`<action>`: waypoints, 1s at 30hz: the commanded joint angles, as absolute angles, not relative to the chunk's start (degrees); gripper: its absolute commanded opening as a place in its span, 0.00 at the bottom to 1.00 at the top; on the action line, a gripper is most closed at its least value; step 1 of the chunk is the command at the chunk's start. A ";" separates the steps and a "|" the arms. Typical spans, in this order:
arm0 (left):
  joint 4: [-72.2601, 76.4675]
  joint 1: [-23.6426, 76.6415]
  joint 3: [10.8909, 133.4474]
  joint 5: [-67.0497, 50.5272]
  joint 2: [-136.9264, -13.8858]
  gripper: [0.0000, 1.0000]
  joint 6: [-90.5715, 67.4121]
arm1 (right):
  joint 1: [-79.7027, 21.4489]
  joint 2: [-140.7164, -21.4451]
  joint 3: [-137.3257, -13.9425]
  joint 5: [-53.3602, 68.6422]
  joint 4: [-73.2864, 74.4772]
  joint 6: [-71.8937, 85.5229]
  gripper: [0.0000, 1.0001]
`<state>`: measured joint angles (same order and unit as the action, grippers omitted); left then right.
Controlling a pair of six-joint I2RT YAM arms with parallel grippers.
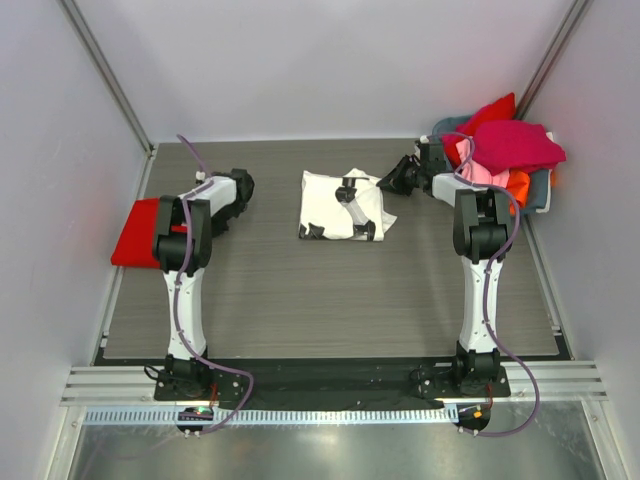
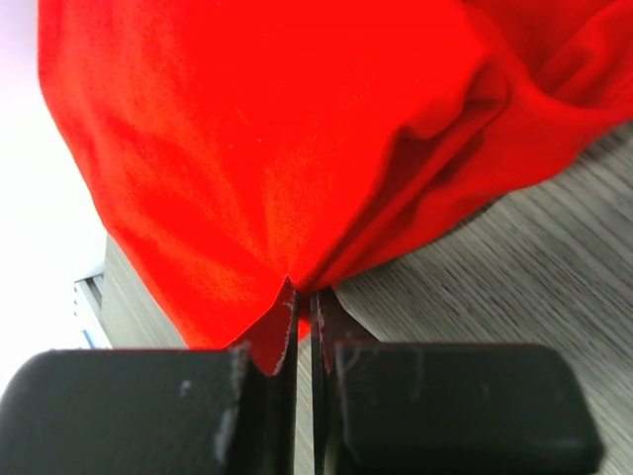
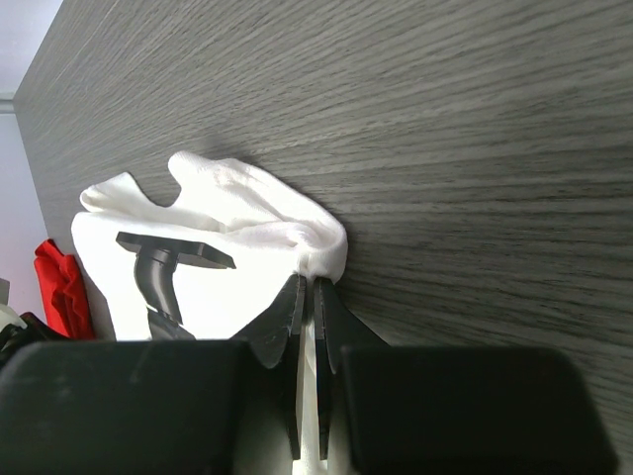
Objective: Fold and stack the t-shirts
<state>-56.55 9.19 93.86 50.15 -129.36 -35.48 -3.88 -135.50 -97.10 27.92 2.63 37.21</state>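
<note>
The folded t-shirt (image 1: 335, 205) lay on the table (image 1: 300, 300), toward its far side. Well to that t-shirt's left, a second t-shirt (image 1: 133, 237) lay at the table's left edge. To the folded t-shirt's right and slightly behind it stood the basket (image 1: 541, 188), with a heap of t-shirts (image 1: 510, 148) in it, piled above its rim.

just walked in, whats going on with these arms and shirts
Shirt folding is underway. The left tool is shut on a fold of the red t-shirt at the left edge of the table. The right tool pinches a corner of the white t-shirt, roughly folded mid-table. More shirts are piled in the basket at the far right.
</note>
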 commanded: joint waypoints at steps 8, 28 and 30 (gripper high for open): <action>-56.51 15.38 99.91 39.65 -127.97 0.00 -40.42 | -3.34 -136.76 -97.12 26.98 7.21 34.98 0.09; -45.36 22.85 103.80 21.36 -113.56 0.79 -43.33 | -2.72 -134.83 -95.45 25.93 7.30 34.10 0.59; -42.04 22.85 103.71 18.55 -112.15 0.95 -42.11 | -2.81 -133.77 -94.66 25.14 7.29 33.58 0.66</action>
<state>-50.11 22.79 103.31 22.85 -118.63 -43.03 -3.25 -134.19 -97.17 29.71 1.74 36.56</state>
